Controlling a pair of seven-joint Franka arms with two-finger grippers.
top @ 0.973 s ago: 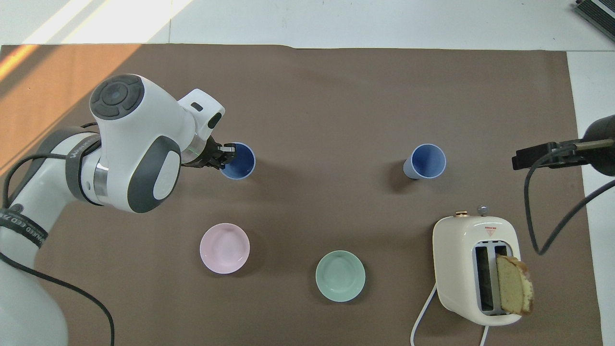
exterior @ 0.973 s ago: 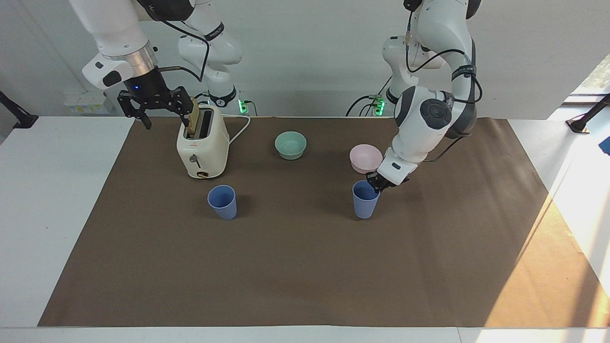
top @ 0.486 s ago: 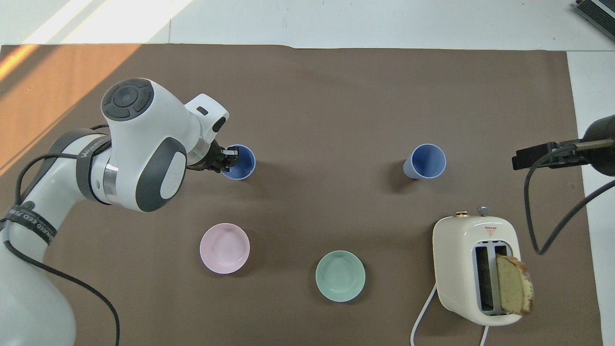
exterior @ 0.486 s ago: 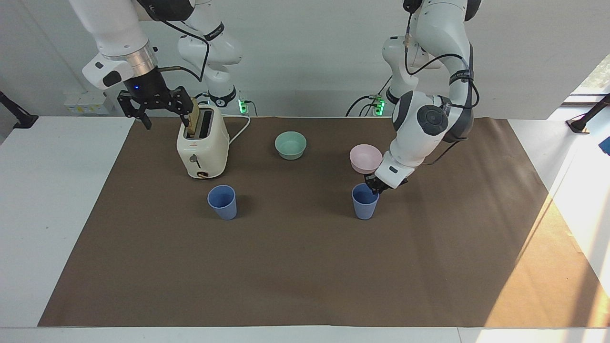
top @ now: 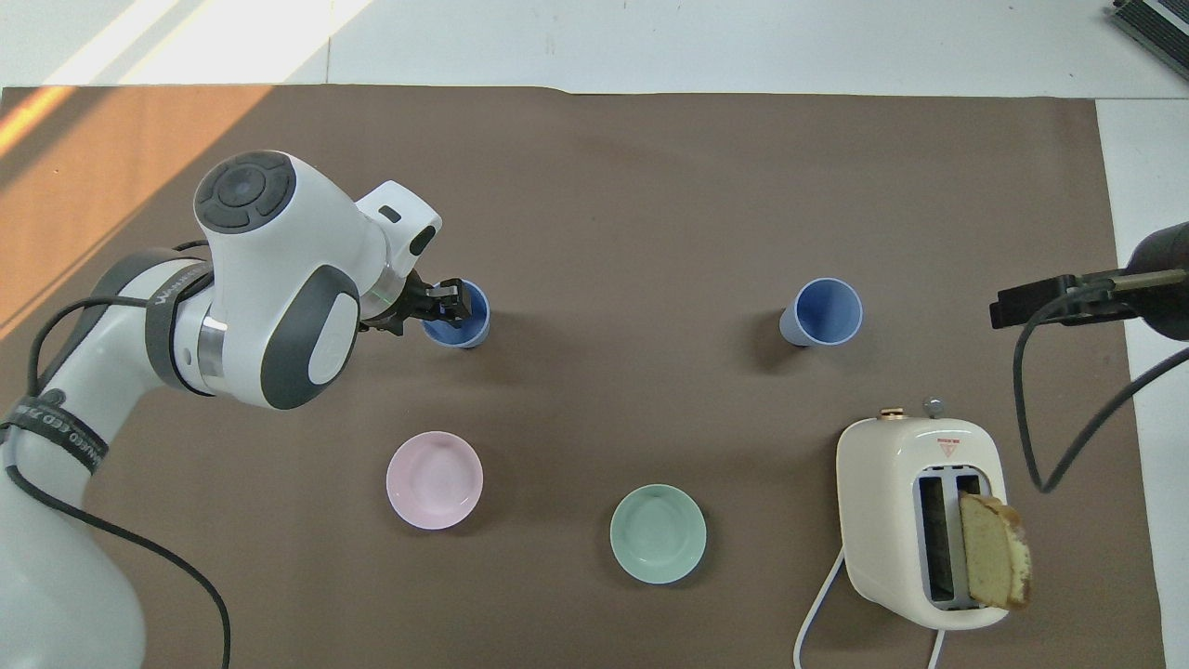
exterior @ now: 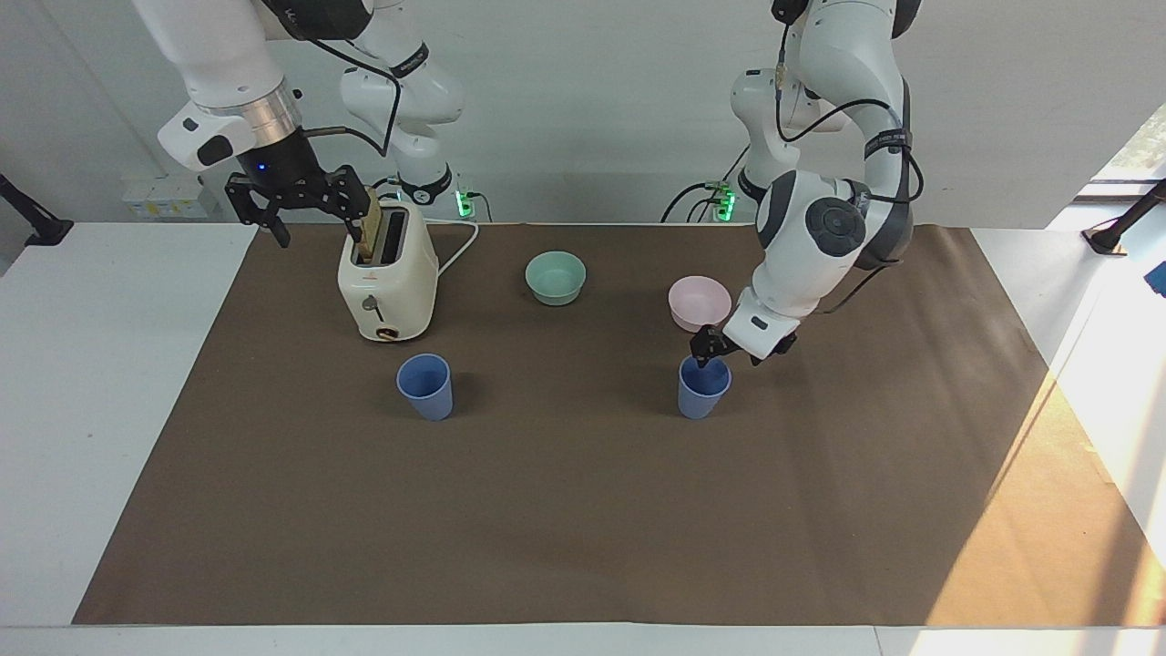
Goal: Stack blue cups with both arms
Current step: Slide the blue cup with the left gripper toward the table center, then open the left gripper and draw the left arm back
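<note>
We find one blue cup (exterior: 703, 388) upright on the bench (exterior: 583, 510), directly under the left pincer (exterior: 708, 352), whose tips sit at the cup's rim; they are spread open and do not pinch it. The second blue cup (exterior: 425, 386) stands well apart from that pincer, toward the right arm's end. A pink bowl (exterior: 698, 302) sits close beside the left pincer, nearer the robots. The right pincer (exterior: 293, 202) hangs spread beside the toaster (exterior: 387, 290), high above the bench.

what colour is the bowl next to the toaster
Mint green bowl, clearest in the overhead view.
</note>
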